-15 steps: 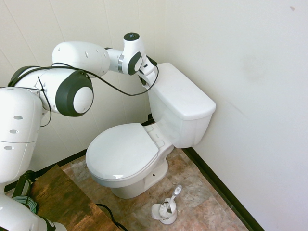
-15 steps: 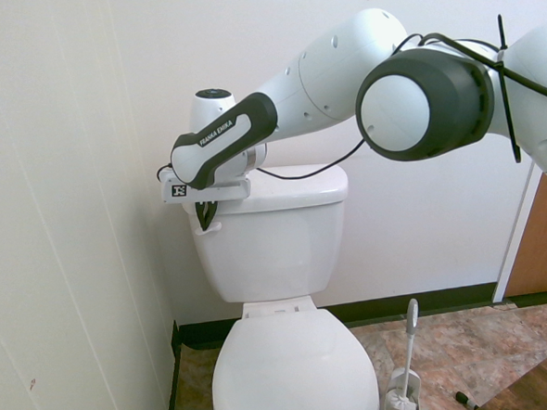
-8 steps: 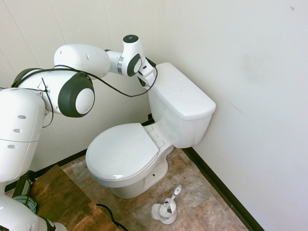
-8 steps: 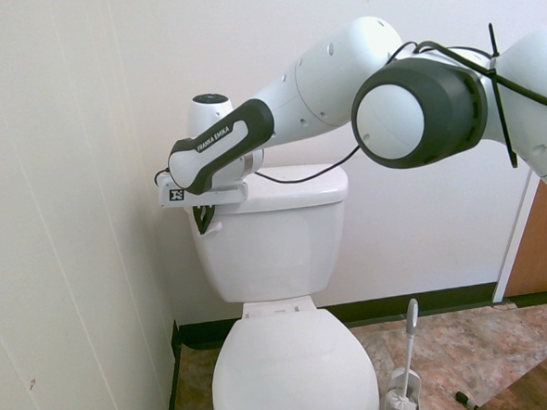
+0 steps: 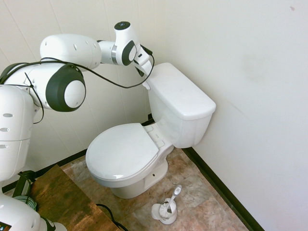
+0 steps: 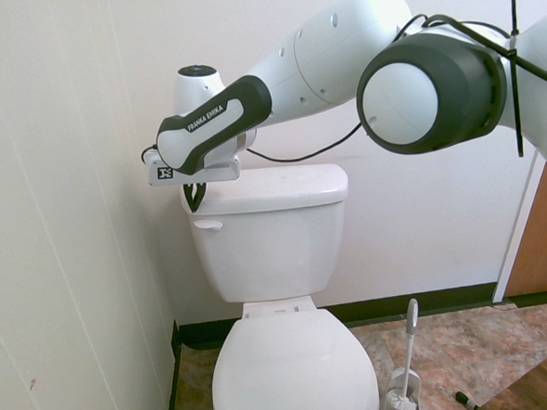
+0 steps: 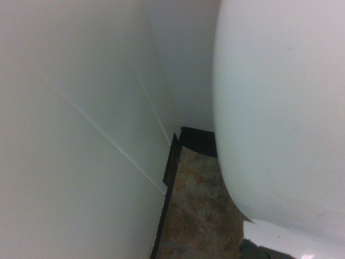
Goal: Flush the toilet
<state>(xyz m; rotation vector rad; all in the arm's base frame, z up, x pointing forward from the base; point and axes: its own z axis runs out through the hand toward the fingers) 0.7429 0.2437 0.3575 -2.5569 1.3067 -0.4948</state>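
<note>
White panelled walls close a small bathroom corner, and the floor is covered with brown stone-pattern tiles with a dark baseboard along the bottom of the walls. The toilet stands in this corner with its tank against the back wall. Its oval seat lid is down and closed. The tank is boxy and has a flat lid on top. The small white flush lever sits on the front of the tank, in the upper corner near the side wall.

The white arm reaches across above the tank. The gripper hangs at the tank's corner on the lever side, next to the edge of the tank lid. It is above the lever and not touching it; a clear gap shows between them in the second exterior view. The fingers appear only as a thin dark shape under the hand, and I cannot tell if they are open or closed.

On the floor beside the toilet bowl stands a white toilet brush in its holder, the handle leaning to the side.

The wrist view shows the curved white side of the tank very near, the panelled wall beside it, and far below a strip of the tiled floor with the dark baseboard.
</note>
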